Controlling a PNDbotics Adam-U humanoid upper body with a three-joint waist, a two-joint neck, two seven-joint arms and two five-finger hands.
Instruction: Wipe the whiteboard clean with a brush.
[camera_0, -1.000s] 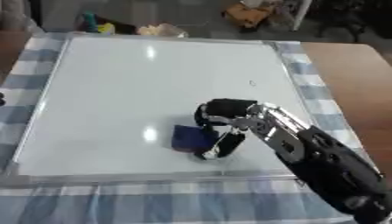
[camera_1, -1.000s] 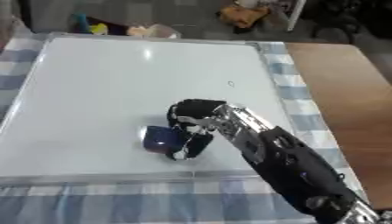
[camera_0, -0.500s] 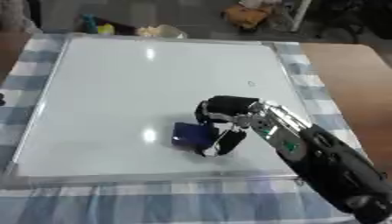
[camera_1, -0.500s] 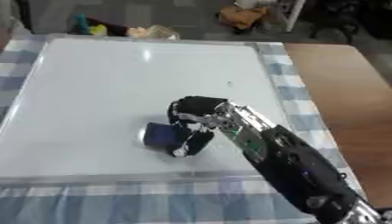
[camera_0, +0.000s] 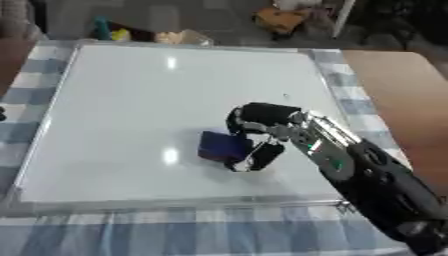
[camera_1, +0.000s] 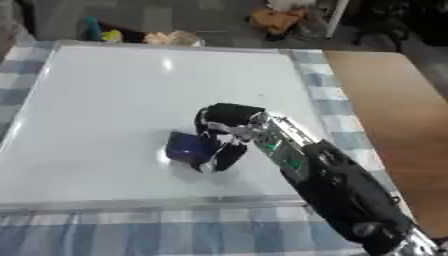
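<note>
A large whiteboard (camera_0: 122, 95) lies flat on a blue checked cloth. A small dark mark (camera_0: 285, 95) shows on it near the right edge. A blue brush (camera_0: 219, 145) is held just above the board's lower middle. My right hand (camera_0: 259, 131) comes in from the lower right with its fingers and thumb curled round the brush, holding it just off the board. The left hand shows in neither view.
The checked cloth (camera_0: 359, 107) frames the board, with bare brown table (camera_0: 402, 95) to the right. Small items, among them a yellow and green thing (camera_0: 109, 32) and a crumpled pale thing (camera_0: 179, 37), lie beyond the far edge. The board's metal rim (camera_0: 175, 204) runs along the near side.
The hand and brush have risen a little over the board's lower middle; the board has stayed put.
</note>
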